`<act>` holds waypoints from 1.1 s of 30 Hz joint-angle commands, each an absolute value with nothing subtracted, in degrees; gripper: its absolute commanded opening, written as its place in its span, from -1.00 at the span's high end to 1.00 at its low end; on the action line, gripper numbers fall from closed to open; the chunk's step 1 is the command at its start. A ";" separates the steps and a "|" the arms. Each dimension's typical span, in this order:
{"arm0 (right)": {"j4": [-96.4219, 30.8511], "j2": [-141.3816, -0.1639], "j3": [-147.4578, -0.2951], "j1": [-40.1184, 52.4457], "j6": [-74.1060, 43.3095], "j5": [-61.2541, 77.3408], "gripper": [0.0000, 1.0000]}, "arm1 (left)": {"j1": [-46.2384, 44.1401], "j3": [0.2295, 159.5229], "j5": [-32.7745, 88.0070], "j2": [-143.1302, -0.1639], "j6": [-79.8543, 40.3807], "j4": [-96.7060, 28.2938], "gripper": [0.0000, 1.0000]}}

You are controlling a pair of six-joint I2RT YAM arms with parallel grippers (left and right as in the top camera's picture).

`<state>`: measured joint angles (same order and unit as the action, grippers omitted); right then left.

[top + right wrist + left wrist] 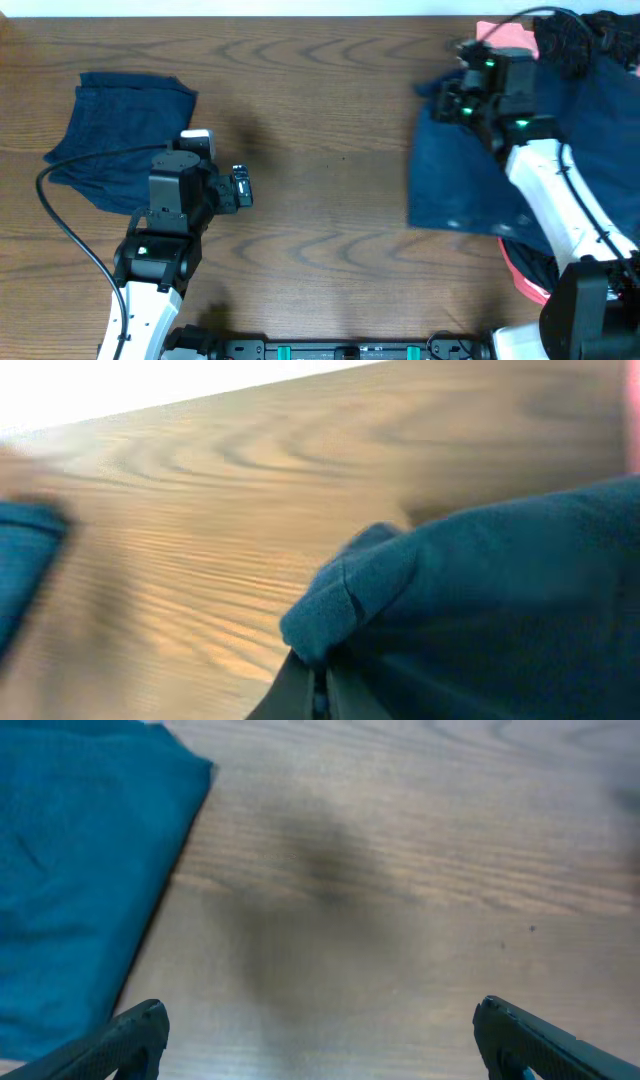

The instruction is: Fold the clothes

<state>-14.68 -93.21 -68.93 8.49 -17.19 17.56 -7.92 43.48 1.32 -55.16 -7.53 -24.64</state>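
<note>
Nearest the robot, the left hand (240, 188) is hovering over bare surface (320, 250) with its fingers spread wide and holding nothing; the left wrist view is showing wood grain between them and a blue cloth edge off to one side. Just beyond that hand, a folded navy garment (110, 130) is lying as a compact, roughly squared bundle near the left edge, which I am judging to be one finished item. Across the surface, well apart from it, a second navy garment (455, 185) is lying partly spread and unfolded, its far corner rising toward the right hand (452, 100). The right wrist view is showing that hand clenched on a bunched fold of this cloth (350, 600), so I am reading the present step as dragging or laying it out ahead of folding. A strip of pink cloth (522, 278) is showing under the right arm. Farthest off, in the right corner, more pink cloth (503, 36) and black cloth (570, 40) are sitting heaped and unfolded. In my judgement, the work is standing at an early stage: one item done, one in hand, several waiting.
</note>
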 commanded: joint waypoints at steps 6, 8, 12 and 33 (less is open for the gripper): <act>-22.61 -94.74 -70.28 17.69 -17.06 2.83 -0.02 | -7.68 44.80 5.93 -55.37 -8.01 -24.32 -0.96; -28.40 -94.70 -70.28 17.12 -17.10 -5.74 -0.53 | -7.73 44.80 11.75 -55.55 -8.05 -24.23 -0.96; -38.09 -94.17 -70.41 13.30 -17.06 -14.48 -0.98 | -8.91 44.80 20.29 -57.69 -14.44 -24.05 -0.96; -57.12 -85.62 -70.50 -7.16 -17.08 -14.33 -0.98 | -43.64 44.80 20.58 -94.74 -45.15 9.21 -0.96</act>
<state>-56.55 -87.77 -69.71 -6.13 -17.39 -13.61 -41.56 43.90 20.53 -91.88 -37.89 7.01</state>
